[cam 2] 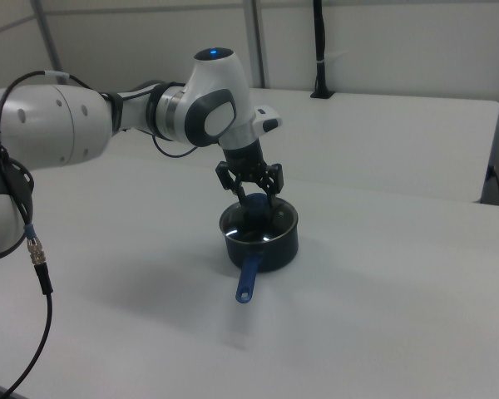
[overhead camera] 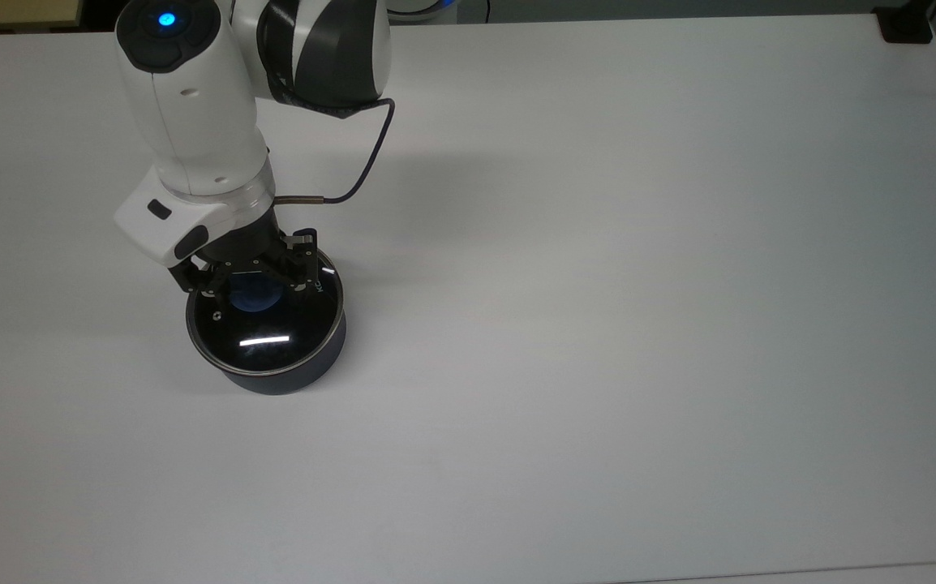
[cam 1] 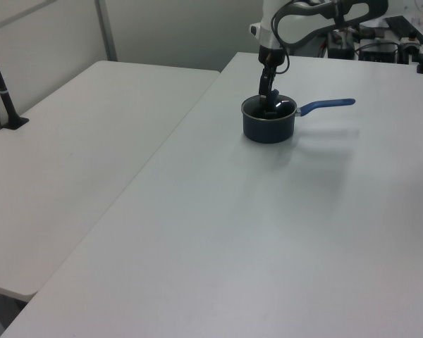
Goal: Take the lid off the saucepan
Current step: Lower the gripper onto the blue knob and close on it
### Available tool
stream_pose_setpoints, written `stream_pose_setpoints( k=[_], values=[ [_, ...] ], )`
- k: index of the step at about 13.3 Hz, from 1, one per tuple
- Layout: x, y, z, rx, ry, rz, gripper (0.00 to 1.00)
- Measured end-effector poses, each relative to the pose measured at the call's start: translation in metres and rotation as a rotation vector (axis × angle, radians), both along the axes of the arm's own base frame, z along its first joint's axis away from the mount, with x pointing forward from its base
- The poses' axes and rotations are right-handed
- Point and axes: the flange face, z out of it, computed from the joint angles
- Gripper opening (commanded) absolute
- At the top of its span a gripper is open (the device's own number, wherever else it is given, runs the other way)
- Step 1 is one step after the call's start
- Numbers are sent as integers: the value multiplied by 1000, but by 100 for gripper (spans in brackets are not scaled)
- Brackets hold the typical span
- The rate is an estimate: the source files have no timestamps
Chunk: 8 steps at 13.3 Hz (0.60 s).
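Sitting on the white bench (overhead camera: 598,324), the saucepan (overhead camera: 289,377) has its lid (overhead camera: 265,337) in place, toward the top view's left, its long blue handle (cam 1: 327,105) pointing to the left view's right and toward the camera in the right view. The pincer (overhead camera: 251,290) hangs directly over the lid with its fingers (overhead camera: 303,268) spread to either side of the blue knob (overhead camera: 255,300); whether they touch the knob I cannot tell. A dark cable (overhead camera: 362,162) loops from the white arm (overhead camera: 184,105) above the pincer
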Motion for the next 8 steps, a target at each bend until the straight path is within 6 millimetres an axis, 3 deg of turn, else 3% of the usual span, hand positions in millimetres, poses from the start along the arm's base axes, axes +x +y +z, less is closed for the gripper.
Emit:
stream_pose_setpoints(
  k=[5, 8],
  values=[
    [0, -1, 6, -1, -10, -1, 50],
    [0, -2, 6, -2, -10, 3, 50]
  ],
)
